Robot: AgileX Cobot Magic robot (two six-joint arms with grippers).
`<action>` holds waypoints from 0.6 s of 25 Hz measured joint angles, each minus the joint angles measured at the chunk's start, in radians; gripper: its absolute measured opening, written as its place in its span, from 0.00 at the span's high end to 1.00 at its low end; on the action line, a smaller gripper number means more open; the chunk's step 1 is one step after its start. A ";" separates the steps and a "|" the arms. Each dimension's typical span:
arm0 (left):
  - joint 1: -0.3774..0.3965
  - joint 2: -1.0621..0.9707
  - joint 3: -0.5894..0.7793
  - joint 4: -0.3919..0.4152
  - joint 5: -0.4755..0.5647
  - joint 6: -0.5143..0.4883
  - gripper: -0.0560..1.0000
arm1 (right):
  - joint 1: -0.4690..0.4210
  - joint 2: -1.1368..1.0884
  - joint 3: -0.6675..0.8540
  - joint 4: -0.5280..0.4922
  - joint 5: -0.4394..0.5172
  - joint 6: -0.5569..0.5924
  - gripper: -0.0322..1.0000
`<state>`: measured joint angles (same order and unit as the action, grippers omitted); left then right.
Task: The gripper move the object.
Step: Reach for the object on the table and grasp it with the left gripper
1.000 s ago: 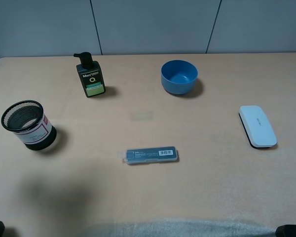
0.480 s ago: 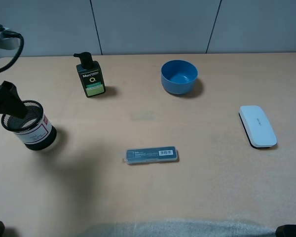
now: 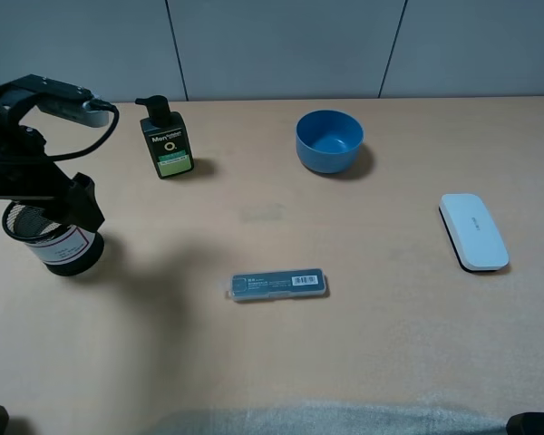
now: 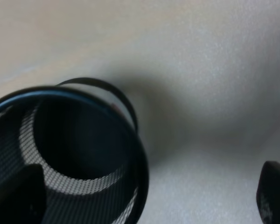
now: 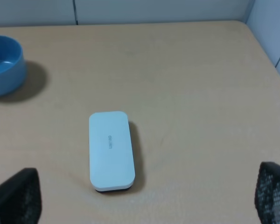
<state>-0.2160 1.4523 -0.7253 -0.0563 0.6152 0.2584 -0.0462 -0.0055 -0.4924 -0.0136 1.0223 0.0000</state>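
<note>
Standing upright near the left edge of the table (image 3: 344,362), the mesh pen cup (image 3: 62,245) has its white label with red marks facing the room and its solid black base on the tabletop. The left gripper (image 3: 75,202) hangs directly over the cup's rim, covering part of the opening in the exterior high view. In the left wrist view the left gripper (image 4: 147,196) has its jaws spread wide. One fingertip (image 4: 18,198) shows over the cup's opening, the other fingertip (image 4: 275,191) shows over bare table outside it, and the near wall of the mesh pen cup (image 4: 84,154) lies between them. No contact with the wall is visible. The cup's interior shows only the mesh wall and a dark floor. Item count on the table: one mesh pen cup, one dark pump bottle (image 3: 167,145), one blue bowl (image 3: 329,140), one slim dark box (image 3: 278,285) with a barcode label, and one white case (image 3: 472,232). The bowl shows only its blue inner surface. The right gripper (image 5: 142,196) is spread wide above the table, with the white case (image 5: 111,150) lying ahead of it.
</note>
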 joint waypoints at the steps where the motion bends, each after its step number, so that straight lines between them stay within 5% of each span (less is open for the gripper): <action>1: -0.007 0.015 0.000 0.000 -0.007 0.000 0.09 | 0.000 0.000 0.000 0.000 0.000 0.000 0.30; 15: -0.011 0.158 0.000 0.017 -0.055 0.022 0.11 | 0.000 0.000 0.000 0.000 0.000 0.000 0.30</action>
<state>-0.2270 1.6103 -0.7253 -0.0390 0.5606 0.2804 -0.0462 -0.0055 -0.4924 -0.0136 1.0223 0.0000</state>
